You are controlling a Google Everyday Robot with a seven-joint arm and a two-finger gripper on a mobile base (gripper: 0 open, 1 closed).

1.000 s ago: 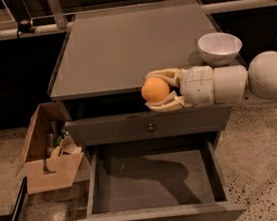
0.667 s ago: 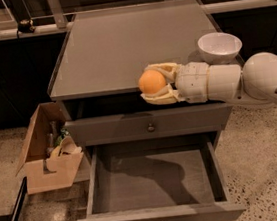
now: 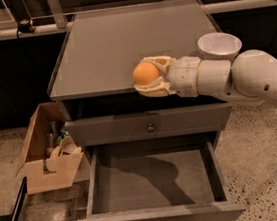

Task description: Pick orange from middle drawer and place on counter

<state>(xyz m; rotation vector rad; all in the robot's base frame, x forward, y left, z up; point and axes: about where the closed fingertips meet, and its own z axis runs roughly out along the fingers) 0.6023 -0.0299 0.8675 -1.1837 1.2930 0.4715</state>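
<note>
The gripper (image 3: 149, 76) is clamped on the orange (image 3: 144, 73), one finger over the top of the fruit and one under it. It holds the fruit right at the front edge of the counter (image 3: 120, 44), at about the height of the top. Whether the orange touches the surface cannot be told from this angle. Below, the middle drawer (image 3: 152, 181) stands pulled out with its dark bottom bare, so the picking part looks done and the step in hand is the placing.

The arm (image 3: 255, 75) reaches in from the right, passing just in front of the white bowl (image 3: 220, 46) at the counter's right edge. The closed drawer front (image 3: 150, 123) sits between the counter and the open drawer.

The next move likely calls for carrying the orange further in over the counter, away from the front lip. It then needs lowering until it rests on the surface, and only after that should the fingers part. A round fruit may roll on a smooth top, so a gentle release well apart from the edge and the bowl seems wise
</note>
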